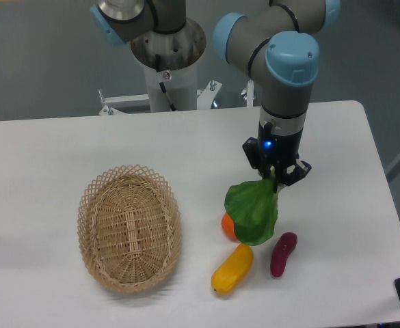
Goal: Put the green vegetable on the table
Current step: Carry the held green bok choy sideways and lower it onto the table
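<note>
The green vegetable (253, 211), a broad dark-green leaf, hangs above the white table (42, 157) at centre right. My gripper (275, 179) is shut on its upper end, so the stalk end is hidden between the fingers. The leaf dangles down to the left and covers part of an orange behind it.
An oval wicker basket (130, 227) stands at the left. Below the hanging leaf lie an orange (228, 226), a yellow elongated vegetable (232, 268) and a purple one (283, 254). The table's right edge runs well to the right of the purple one.
</note>
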{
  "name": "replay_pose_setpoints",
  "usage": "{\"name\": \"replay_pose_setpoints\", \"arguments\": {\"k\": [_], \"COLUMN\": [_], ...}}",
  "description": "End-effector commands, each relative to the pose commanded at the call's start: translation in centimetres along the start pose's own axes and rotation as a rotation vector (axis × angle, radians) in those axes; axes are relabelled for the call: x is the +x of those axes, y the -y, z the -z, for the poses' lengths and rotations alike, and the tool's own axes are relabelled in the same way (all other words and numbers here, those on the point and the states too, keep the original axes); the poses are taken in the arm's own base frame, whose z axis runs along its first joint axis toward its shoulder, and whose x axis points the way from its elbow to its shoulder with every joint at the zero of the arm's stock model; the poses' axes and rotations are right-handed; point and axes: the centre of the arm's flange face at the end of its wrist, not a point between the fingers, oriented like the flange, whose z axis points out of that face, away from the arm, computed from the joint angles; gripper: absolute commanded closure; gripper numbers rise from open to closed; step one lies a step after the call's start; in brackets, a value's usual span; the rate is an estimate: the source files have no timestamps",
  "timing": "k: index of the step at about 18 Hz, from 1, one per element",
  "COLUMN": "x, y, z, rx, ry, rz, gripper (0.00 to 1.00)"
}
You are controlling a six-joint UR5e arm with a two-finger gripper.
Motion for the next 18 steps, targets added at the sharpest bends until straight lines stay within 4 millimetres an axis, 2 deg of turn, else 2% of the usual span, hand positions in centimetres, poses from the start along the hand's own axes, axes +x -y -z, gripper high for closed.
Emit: {"name": "replay_pose_setpoints", "arguments": {"k": [7,11,18], "x": [0.2,-0.7,-1.1], "y": [-0.4,-4.0,-9.0], "z": [-0.7,-1.8,-4.1], "rx": [-0.009,-0.019,-0.038], "ry": [-0.011,-0.034,-0.053], "rz": [-0.028,-0.064,-0.167], "gripper": [0.78,0.78,0.78]}}
